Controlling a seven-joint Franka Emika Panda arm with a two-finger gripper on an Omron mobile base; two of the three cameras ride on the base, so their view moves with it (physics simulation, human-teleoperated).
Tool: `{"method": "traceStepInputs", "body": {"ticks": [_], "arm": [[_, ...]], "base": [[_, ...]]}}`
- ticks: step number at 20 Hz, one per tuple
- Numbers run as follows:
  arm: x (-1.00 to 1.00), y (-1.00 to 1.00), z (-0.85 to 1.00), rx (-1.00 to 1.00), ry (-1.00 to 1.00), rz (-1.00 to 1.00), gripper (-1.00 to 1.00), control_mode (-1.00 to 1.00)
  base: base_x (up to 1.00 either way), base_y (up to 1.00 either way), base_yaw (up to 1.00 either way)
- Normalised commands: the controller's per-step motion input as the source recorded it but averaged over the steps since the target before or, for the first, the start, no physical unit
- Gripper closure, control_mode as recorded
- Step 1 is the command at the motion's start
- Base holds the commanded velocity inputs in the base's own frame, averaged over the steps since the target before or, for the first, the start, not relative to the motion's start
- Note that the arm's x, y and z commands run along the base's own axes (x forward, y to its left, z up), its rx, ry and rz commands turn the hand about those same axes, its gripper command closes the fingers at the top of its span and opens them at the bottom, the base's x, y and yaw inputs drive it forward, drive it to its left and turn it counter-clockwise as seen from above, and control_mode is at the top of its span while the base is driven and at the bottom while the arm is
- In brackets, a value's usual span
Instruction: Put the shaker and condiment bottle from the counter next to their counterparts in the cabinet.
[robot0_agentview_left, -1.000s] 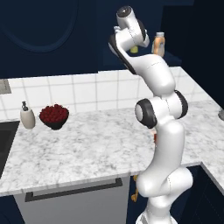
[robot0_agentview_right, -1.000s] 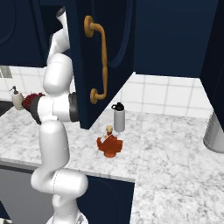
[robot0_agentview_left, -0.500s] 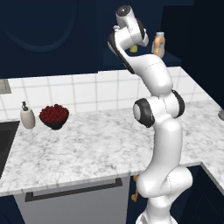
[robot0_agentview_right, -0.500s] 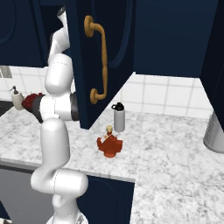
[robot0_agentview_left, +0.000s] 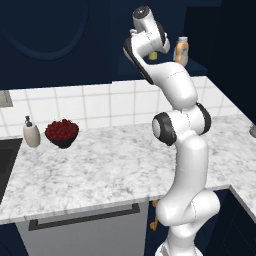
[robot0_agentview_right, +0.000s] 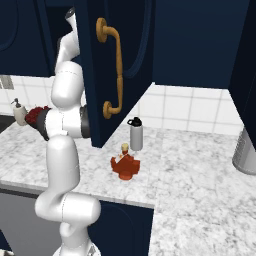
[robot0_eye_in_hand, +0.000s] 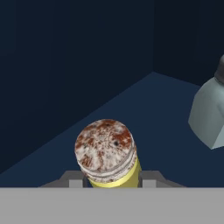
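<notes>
The gripper clamps the small yellow shaker with mottled silvery cap above the dark navy cabinet's shelf. A pale grey container stands near on that shelf; the squat red condiment bottle sits on the marbled counter beside a grey black-topped drink bottle.

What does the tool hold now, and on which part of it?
The tool holds the small yellow shaker with speckled cap, gripped by its yellow body below the cap.

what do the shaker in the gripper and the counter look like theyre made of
The shaker: glossy yellow body, probably plastic; its speckled, rust-blotched cap looks like worn metal. The counter: polished stone, likely marble, judging by its grey-veined white surface.
</notes>
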Motion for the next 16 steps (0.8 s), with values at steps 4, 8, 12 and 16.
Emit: {"method": "traceStepInputs", "body": {"ticks": [4, 8, 12, 16], "arm": [[0.00, 0.00, 0.00, 0.00, 0.00, 0.00, 1.00, -1.00], [0.00, 0.00, 0.00, 0.00, 0.00, 0.00, 1.00, -1.00], [0.00, 0.00, 0.00, 0.00, 0.00, 0.00, -1.00, -1.00], [0.00, 0.00, 0.00, 0.00, 0.00, 0.00, -1.00, -1.00]], "base": [[0.00, 0.00, 0.00], [0.00, 0.00, 0.00], [0.00, 0.00, 0.00], [0.00, 0.00, 0.00]]}}
